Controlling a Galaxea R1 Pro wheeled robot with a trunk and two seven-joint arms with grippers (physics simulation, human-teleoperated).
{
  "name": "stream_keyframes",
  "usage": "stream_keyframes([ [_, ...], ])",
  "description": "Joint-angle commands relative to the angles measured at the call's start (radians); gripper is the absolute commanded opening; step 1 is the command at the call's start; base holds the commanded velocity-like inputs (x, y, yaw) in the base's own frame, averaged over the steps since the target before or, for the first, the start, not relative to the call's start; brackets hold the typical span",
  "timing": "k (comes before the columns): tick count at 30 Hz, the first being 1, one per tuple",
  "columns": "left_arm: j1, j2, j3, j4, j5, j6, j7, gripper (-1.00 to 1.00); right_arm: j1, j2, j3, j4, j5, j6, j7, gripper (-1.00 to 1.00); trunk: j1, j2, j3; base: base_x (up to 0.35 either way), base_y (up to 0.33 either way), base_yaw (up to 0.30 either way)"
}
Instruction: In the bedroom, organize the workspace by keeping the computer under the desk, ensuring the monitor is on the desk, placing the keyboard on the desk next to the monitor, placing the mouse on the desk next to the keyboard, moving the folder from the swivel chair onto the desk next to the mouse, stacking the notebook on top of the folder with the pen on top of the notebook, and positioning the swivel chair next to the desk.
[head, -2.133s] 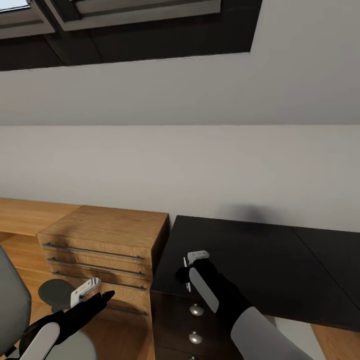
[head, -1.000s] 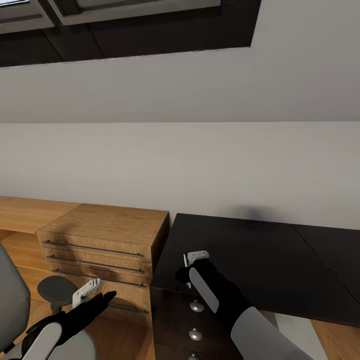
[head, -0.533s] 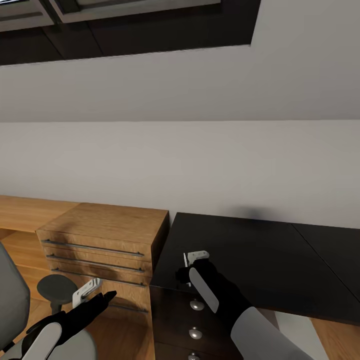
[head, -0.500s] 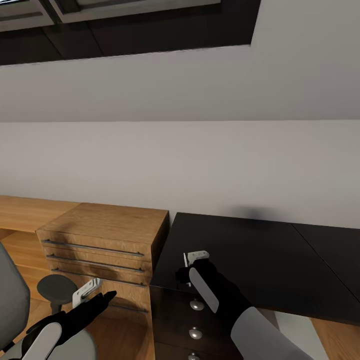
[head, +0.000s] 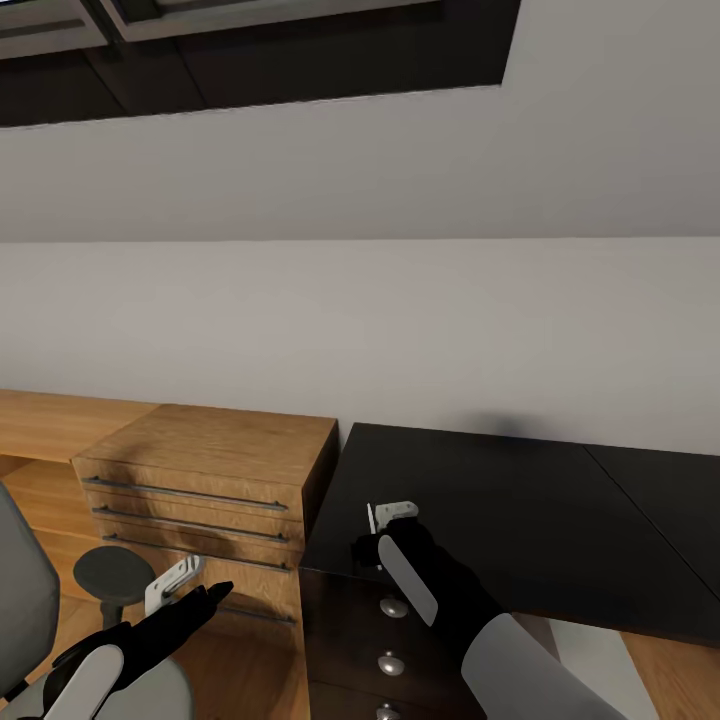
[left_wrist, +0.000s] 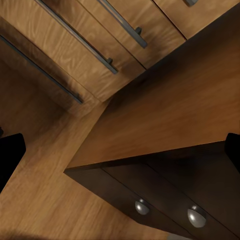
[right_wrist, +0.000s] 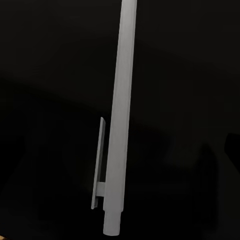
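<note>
Glossy black, our surface (head: 520, 520) runs along a plain pale wall beside a light-wood drawer unit (head: 210, 490) with metal bar handles. Our right gripper (head: 385, 520) hovers over its near corner, open above a slim white pen (right_wrist: 120, 130). Left gripper (head: 175, 585), spread, hangs beside the grey swivel chair (head: 25, 600).

Pale grey pen (right_wrist: 119, 125) on black desk (right_wrist: 50, 75)
</note>
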Motion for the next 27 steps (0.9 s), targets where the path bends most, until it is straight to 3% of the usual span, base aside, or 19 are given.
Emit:
stream_keyframes([
  [1, -0.001, 0.001, -0.002, -0.001, 0.010, -0.001, 0.010, 1.00, -0.001, 0.000, 0.002, -0.001, -0.010, 0.002, -0.010, 1.00, 0.000, -0.001, -0.001, 0.000, 0.000, 0.000],
  [16, -0.001, 0.001, -0.002, -0.004, 0.010, -0.001, 0.009, 1.00, -0.001, 0.000, 0.001, -0.001, -0.010, 0.002, -0.010, 1.00, 0.000, -0.001, -0.001, 0.000, 0.000, 0.000],
  [20, -0.001, 0.001, -0.002, -0.004, 0.010, -0.001, 0.009, 1.00, -0.001, 0.000, 0.001, -0.001, -0.010, 0.002, -0.010, 1.00, 0.015, -0.029, -0.014, 0.000, 0.000, 0.000],
  [27, -0.001, 0.001, -0.002, -0.005, 0.010, -0.001, 0.010, 1.00, -0.001, 0.000, 0.001, -0.001, -0.010, 0.002, -0.010, 1.00, 0.015, -0.029, -0.014, 0.000, 0.000, 0.000],
])
